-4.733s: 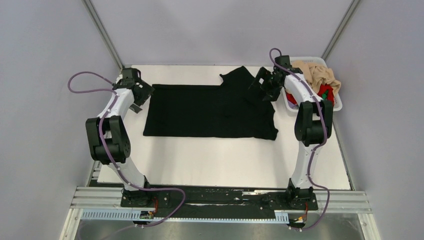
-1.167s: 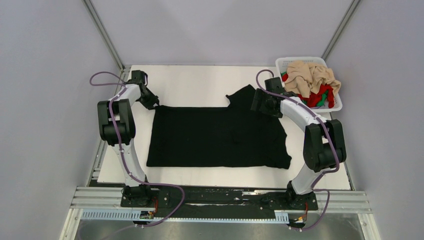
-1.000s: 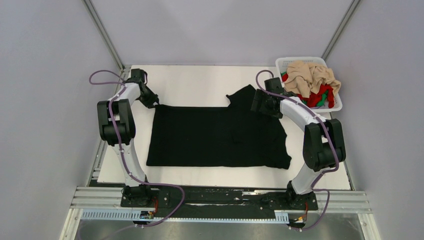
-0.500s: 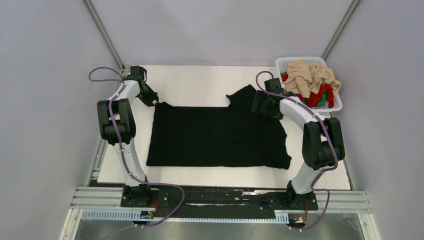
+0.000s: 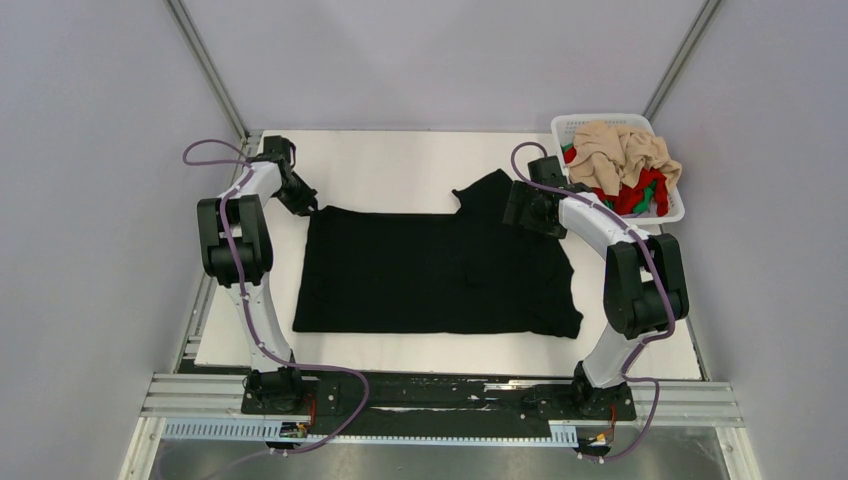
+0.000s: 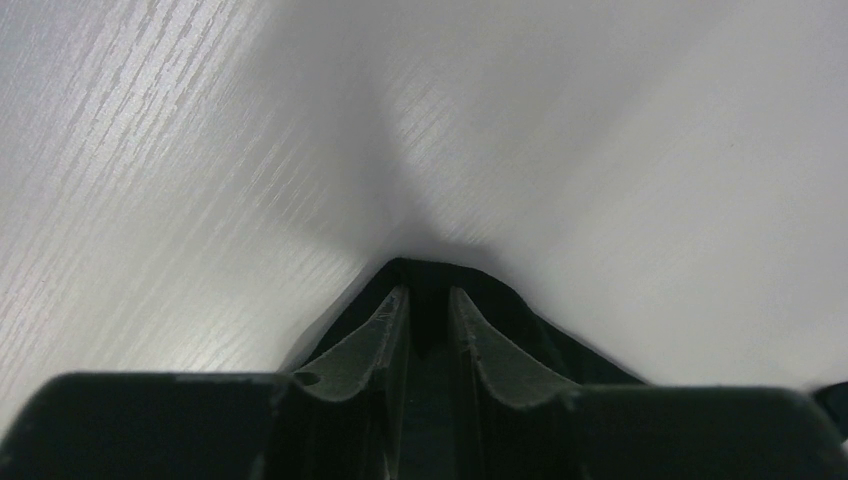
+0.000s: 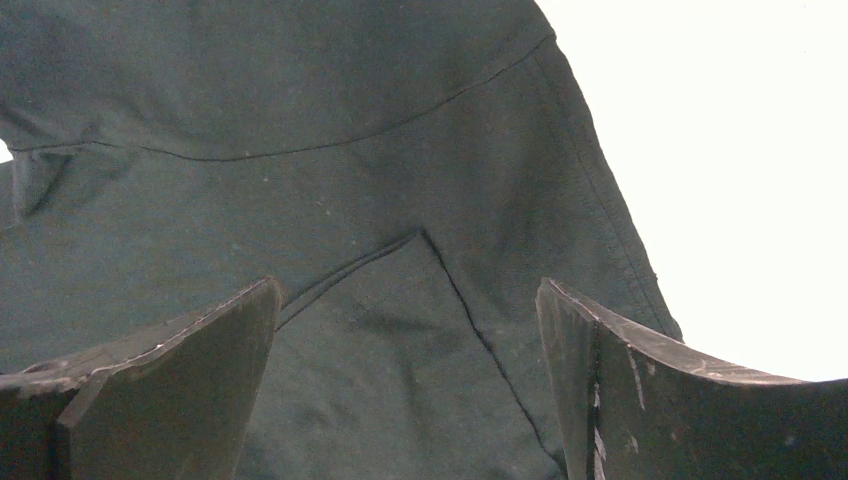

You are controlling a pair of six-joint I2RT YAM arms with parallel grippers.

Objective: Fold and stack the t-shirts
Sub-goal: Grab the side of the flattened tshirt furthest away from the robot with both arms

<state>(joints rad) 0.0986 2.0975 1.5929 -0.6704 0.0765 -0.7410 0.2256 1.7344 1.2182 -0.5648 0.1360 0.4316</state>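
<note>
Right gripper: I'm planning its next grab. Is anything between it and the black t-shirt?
Nothing visible. The right gripper, jaws open, hangs directly over the black t-shirt; only its cloth shows between the fingers. The basket sits off to the side.

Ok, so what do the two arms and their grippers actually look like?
The left arm and right arm have white links with bulky black joints, and a purple cable loops along each from base to wrist. The left gripper and right gripper each end in two dark, tapered, wedge-shaped fingers; the right one's show pale scuffs.
</note>
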